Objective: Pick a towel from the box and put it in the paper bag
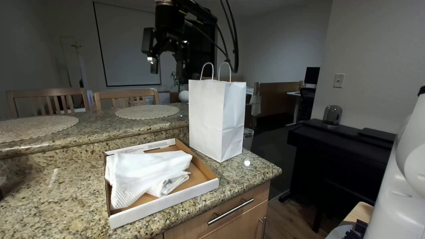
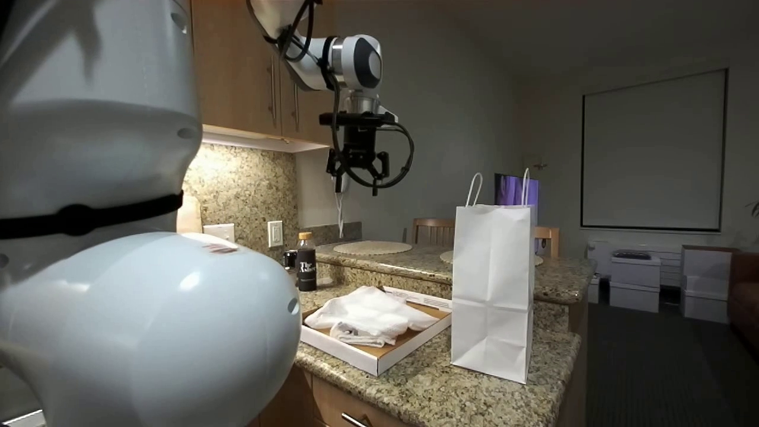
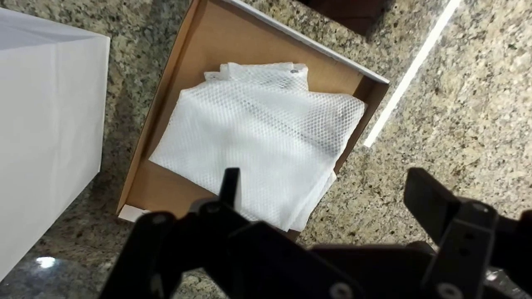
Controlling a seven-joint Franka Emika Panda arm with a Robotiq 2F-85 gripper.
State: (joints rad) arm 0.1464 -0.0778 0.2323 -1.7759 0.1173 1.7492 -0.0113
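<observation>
The white towel (image 1: 147, 167) lay rumpled in the box (image 1: 166, 202), a folded piece (image 1: 170, 184) poking out from under it; I couldn't tell whether that was a second one. Just beside the box, the white bag (image 1: 212, 119) stood upright on the speckled tabletop (image 1: 56, 205). Well above the towel hung the pincer (image 1: 167, 68), released, its jaws standing wide apart.

Granite counter (image 1: 66, 209) carries box (image 1: 166, 202), paper bag (image 1: 207, 116), bottle (image 2: 306, 268)
</observation>
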